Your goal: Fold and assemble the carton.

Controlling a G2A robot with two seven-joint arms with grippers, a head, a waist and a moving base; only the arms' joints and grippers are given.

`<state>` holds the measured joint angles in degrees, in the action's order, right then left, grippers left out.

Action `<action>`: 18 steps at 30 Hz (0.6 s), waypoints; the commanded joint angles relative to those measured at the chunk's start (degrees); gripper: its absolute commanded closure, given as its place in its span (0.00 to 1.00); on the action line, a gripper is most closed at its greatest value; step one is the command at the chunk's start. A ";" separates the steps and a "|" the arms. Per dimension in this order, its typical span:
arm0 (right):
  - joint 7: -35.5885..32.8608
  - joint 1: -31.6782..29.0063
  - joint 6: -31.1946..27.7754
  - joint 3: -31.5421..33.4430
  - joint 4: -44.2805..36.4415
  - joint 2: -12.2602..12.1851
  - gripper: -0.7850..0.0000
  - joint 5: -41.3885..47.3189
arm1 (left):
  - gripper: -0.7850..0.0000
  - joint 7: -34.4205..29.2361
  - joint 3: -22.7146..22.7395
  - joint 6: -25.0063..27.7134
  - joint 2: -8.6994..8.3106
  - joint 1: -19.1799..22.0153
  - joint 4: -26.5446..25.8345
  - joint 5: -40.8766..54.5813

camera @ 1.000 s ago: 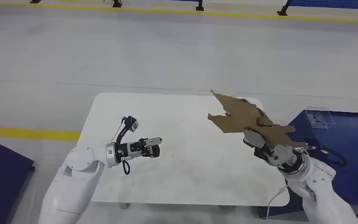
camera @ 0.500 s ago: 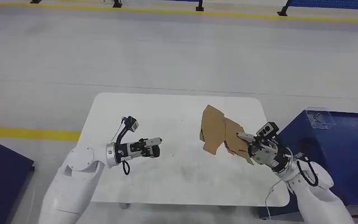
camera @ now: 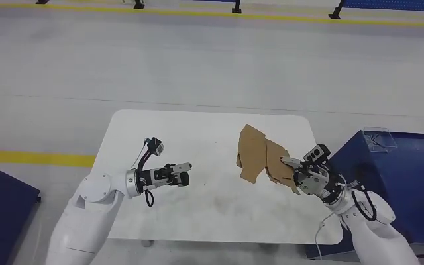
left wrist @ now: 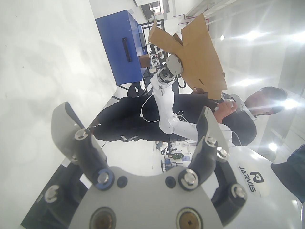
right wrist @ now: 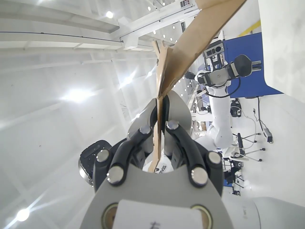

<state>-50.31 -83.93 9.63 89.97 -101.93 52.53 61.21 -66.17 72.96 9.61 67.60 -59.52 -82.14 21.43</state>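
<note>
The right tool [right wrist: 160, 101] is clamped on one edge of the unassembled cardboard carton [camera: 260, 154], holding it over the right side of the white counter [camera: 199, 132] with its panels roughly on edge and partly bent along a crease; I judge this leaves the free flaps exposed for the other arm to fold; the left tool [left wrist: 135, 110] hangs over the counter's left part, well apart from the carton, fingers spread wide and holding nothing, probably placed to take a flap; whether the carton's lower corner touches the counter is hard to tell; the pinched edge is hidden between the fingers.
</note>
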 commanded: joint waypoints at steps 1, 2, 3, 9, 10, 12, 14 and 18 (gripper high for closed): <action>1.50 0.40 -0.51 -0.29 -0.13 0.09 1.00 -1.21 | 0.00 -0.59 0.63 -2.63 0.20 -0.41 1.13 6.80; 5.24 0.85 -2.53 -0.67 -0.29 0.08 1.00 -6.67 | 0.00 -2.72 1.73 -5.22 0.29 -0.04 2.43 13.82; 8.46 1.04 -4.50 -1.84 -1.22 0.19 1.00 -11.34 | 0.00 -4.89 2.70 -6.70 0.21 0.68 3.47 17.30; 13.74 2.53 -8.68 -11.28 -3.89 0.90 1.00 -30.67 | 0.00 -5.93 2.45 -10.88 -0.58 3.97 2.52 10.90; 13.59 2.75 -8.85 -12.94 -4.11 1.04 1.00 -32.80 | 0.00 -6.79 1.92 -10.81 -0.52 4.28 1.75 11.49; 12.21 3.66 -8.62 -15.05 -3.96 1.30 1.00 -33.59 | 0.00 -7.21 0.61 -11.92 -0.54 5.02 1.64 9.84; 10.36 4.59 -8.61 -16.17 -4.08 1.43 1.00 -34.23 | 0.00 -6.49 -1.22 -12.93 -0.52 6.21 1.32 6.34; 8.09 5.32 -9.16 -16.42 -3.77 1.54 1.00 -34.26 | 0.00 -5.63 -4.08 -13.03 -0.39 7.57 1.98 2.56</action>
<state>-41.91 -78.69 0.61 73.46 -105.74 54.05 26.70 -72.10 69.50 -3.64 67.17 -52.13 -80.38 24.79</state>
